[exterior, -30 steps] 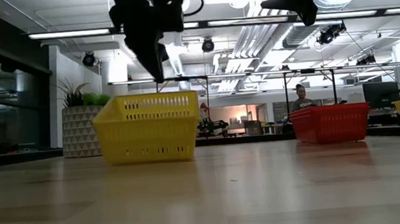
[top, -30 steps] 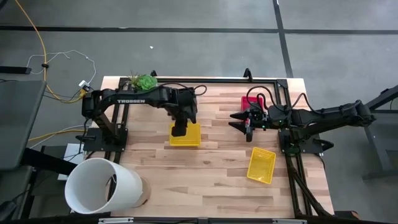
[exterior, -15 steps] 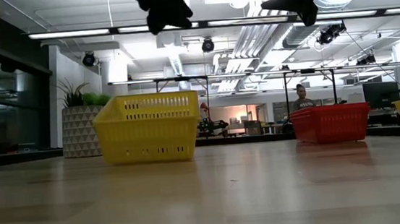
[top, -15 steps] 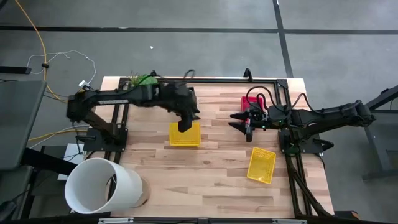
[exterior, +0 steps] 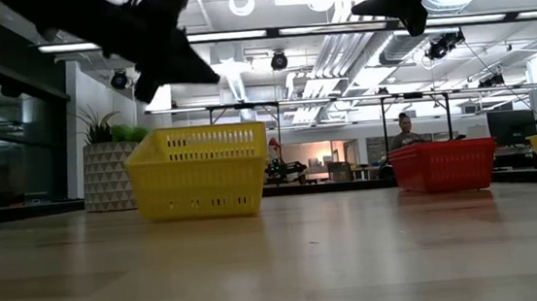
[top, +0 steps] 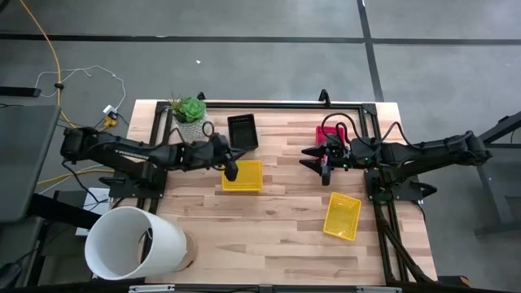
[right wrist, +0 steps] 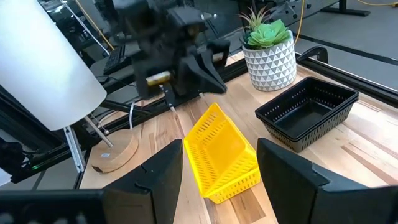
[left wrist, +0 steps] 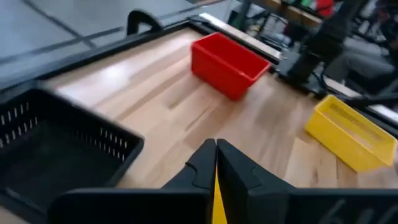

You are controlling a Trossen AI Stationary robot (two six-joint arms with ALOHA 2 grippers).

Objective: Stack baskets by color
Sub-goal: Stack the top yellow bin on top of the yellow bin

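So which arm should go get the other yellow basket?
Probably the right arm. Its open tool hangs over the red basket, near the tilted yellow basket on its own side. The left tool is shut, beside the middle yellow basket, farther away.

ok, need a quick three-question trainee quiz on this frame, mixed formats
1. True or false: the left tool is shut and holding nothing.
2. How many yellow baskets are on the table?
3. Which thing lies nearest the potted plant? A) red basket B) black basket C) white cylinder

Key
1. True: its fingers are together, over the edge of the yellow basket in the middle.
2. Two: that one and another near the right arm.
3. B, the black basket. The red basket sits under the right tool, which is open.
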